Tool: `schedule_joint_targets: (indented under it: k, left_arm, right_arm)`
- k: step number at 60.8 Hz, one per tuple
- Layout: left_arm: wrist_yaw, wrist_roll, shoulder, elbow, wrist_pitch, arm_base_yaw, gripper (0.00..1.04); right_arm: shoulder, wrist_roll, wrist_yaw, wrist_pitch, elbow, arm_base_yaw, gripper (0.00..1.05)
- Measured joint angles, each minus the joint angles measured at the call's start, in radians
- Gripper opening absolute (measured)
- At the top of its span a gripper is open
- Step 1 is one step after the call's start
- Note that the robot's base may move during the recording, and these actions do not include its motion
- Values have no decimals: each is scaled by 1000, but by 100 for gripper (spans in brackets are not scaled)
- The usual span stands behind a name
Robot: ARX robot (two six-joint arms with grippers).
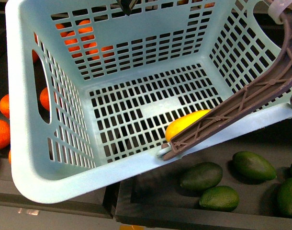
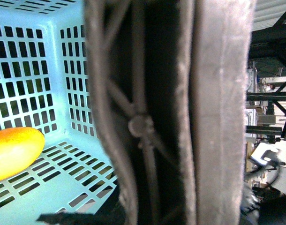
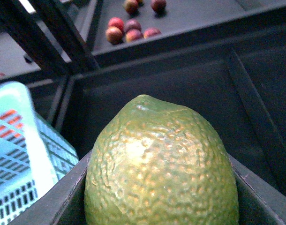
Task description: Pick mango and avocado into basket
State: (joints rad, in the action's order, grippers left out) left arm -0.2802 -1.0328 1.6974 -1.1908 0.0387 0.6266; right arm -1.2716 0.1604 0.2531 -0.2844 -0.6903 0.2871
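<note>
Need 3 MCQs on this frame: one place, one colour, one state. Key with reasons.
1. Where is the mango?
A) inside the basket
B) on a shelf
C) on a plate

2. What colour is the basket?
A) red
B) light teal
C) black

3. What does the right gripper hold?
A) nothing
B) a banana
C) the avocado

Key:
1 A, it lies on the basket's slotted floor.
2 B, the walls show teal in every view.
3 C, the right wrist view shows the avocado between the gripper's fingers.
</note>
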Motion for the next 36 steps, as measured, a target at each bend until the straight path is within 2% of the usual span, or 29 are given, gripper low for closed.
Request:
schedule_joint_targets:
  k: [17, 36]
  left_arm:
    - [0, 0, 0, 0, 0, 0, 14]
    - [0, 1, 0, 0, 0, 0, 14]
  right_arm:
    - [-40, 78, -175, -10, -107, -319, 66]
    - [-157, 109, -289, -26, -145, -497, 66]
